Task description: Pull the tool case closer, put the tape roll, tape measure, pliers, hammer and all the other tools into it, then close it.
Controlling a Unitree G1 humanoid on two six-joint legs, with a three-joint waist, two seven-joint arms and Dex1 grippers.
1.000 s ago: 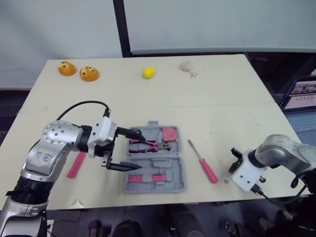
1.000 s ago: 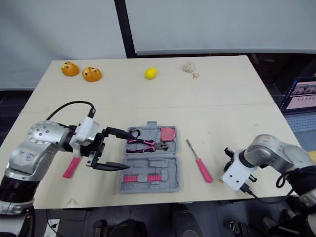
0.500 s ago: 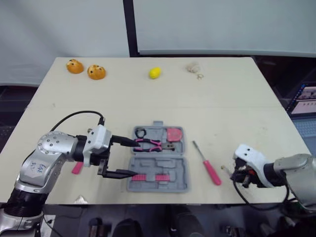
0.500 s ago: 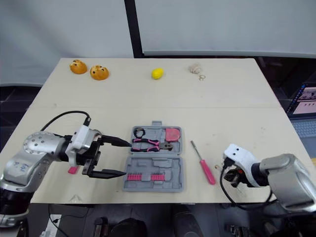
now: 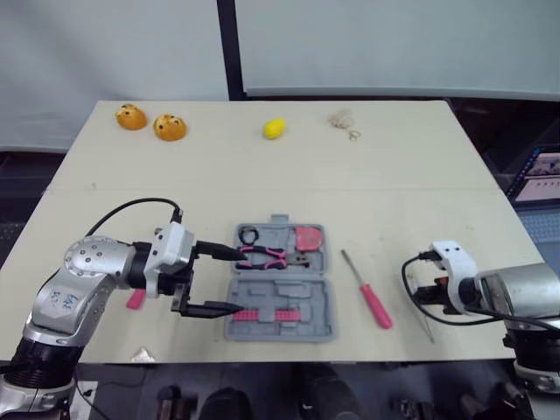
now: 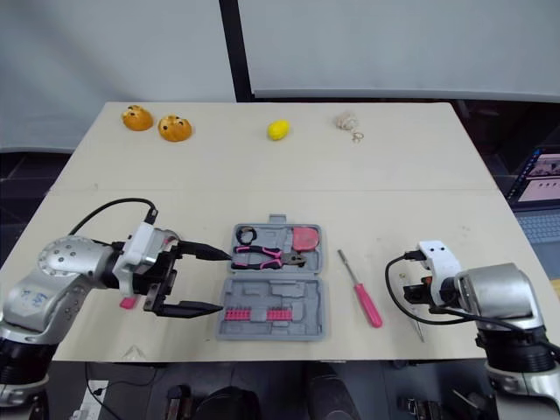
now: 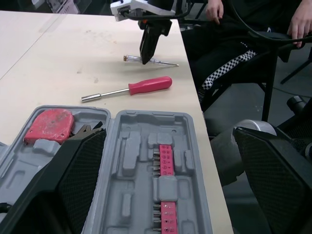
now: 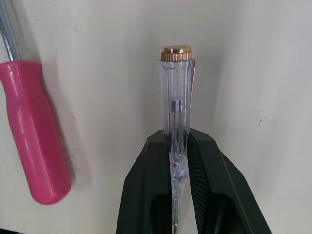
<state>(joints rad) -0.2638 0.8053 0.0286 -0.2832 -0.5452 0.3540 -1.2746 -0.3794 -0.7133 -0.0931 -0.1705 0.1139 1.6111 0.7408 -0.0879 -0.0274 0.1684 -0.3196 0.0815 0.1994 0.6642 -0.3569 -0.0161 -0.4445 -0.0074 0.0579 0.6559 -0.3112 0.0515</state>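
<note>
Left arm point(image 5: 96, 271) is bent at the elbow, forearm reaching in from the left side of the table point(image 5: 262, 175). The left gripper point(image 5: 226, 280) lies level with its 2 black fingers spread wide. 1 tip sits at the left edge of the far half of the tool case point(image 5: 306, 297), the other by the left edge of the near half.

The case lies open and flat near the front of the table, about the middle. Pliers point(image 5: 262, 255) and a red tape measure point(image 5: 308, 237) sit in the far half, a row of pink bits point(image 5: 262, 313) in the near half.

Over on the right, the right arm point(image 5: 516, 293) is low by the table's near right corner, wrist turned down. The right gripper point(image 8: 177, 134) is clamped on a clear tester screwdriver point(image 8: 176, 97) with a brass cap, lying flat on the table. Between it and the case lies a pink screwdriver point(image 5: 367, 293). A pink handle point(image 5: 135, 299) pokes out behind the left arm.
</note>
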